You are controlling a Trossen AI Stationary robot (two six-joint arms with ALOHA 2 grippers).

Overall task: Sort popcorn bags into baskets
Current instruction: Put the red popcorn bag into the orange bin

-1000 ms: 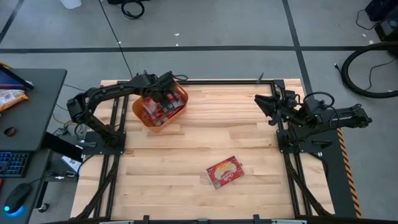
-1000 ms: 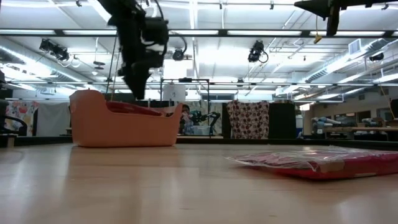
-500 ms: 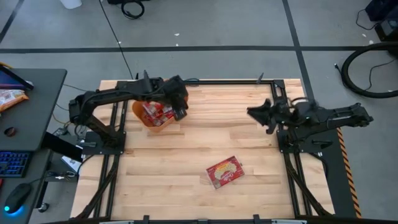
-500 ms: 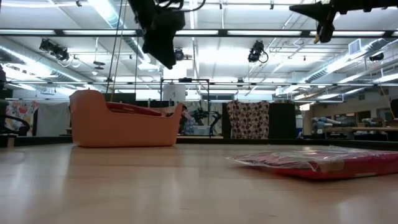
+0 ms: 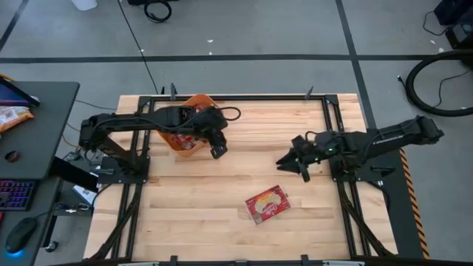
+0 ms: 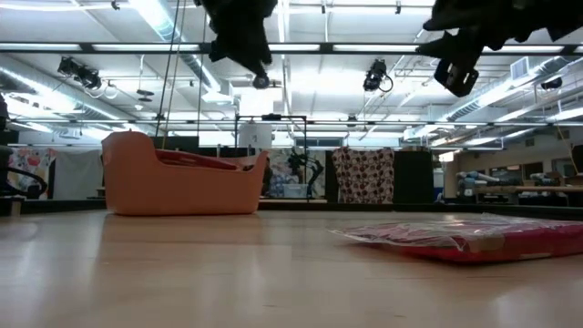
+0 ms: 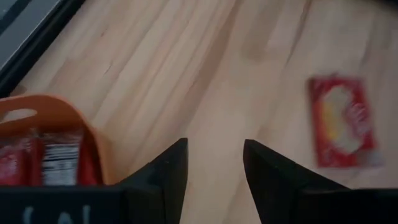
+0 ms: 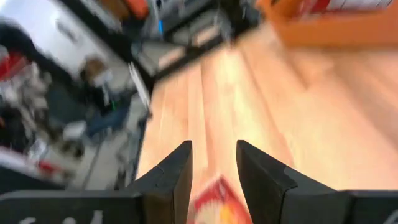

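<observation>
One red popcorn bag (image 5: 267,204) lies flat on the wooden table (image 5: 222,222), nearest. Above and beyond it hangs the right gripper (image 5: 294,162), fingers parted, empty. Farther off, the left gripper (image 5: 216,146), also parted and empty, hovers beside the orange basket (image 5: 186,142) holding packets.

No lettering, brand name, number or sign can be read in any view. The flat red plastic popcorn packet (image 5: 267,204) lying alone on the pale wooden table (image 5: 244,170) carries a cream-yellow printed panel in its middle, but whatever is printed there is too small and blurred to make out. The red packets (image 7: 43,163) inside the orange plastic rectangular basket (image 7: 37,114) show a white panel of fine print in the left wrist view, and none of it is legible. The patterned cloths hanging in the room behind the table show no words.
</observation>
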